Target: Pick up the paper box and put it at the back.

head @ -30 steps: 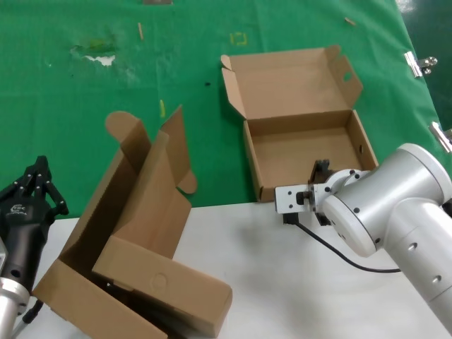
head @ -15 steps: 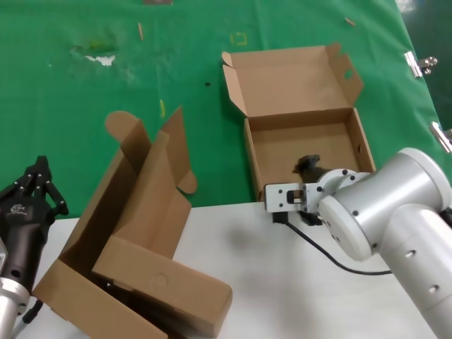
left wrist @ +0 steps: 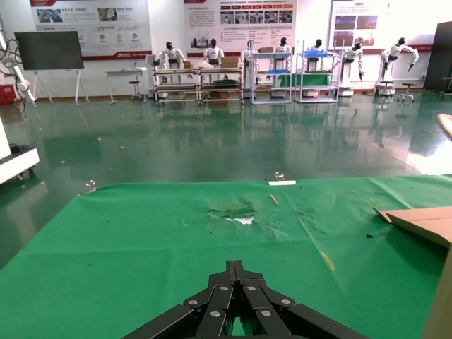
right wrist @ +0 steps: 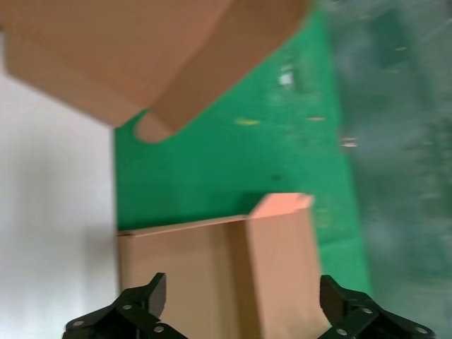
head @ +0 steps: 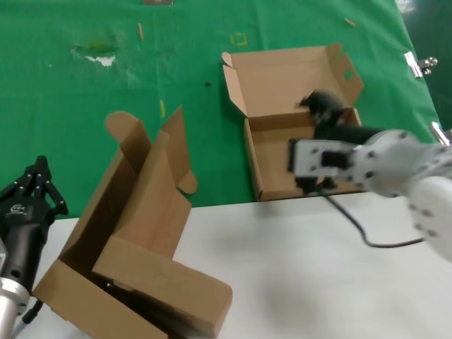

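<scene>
Paper box (head: 300,134): lid open, lies on the back (head: 106,85) – the green sheet – w/ front wall at the edge of the white table (head: 296,275).
Right hand (head: 321,106): above the box interior near the lid hinge, fingers (right wrist: 141,304) spread apart.
Left hand (head: 32,187): parked at the table's near-left corner, fingers together.
Larger box (head: 134,240): on the table, tilted, well apart from the paper box.

Brown paper box (head: 300,120), brown bigger box (head: 134,247), green sheet (head: 85,92) with pale scuffs, white table (head: 304,275).
</scene>
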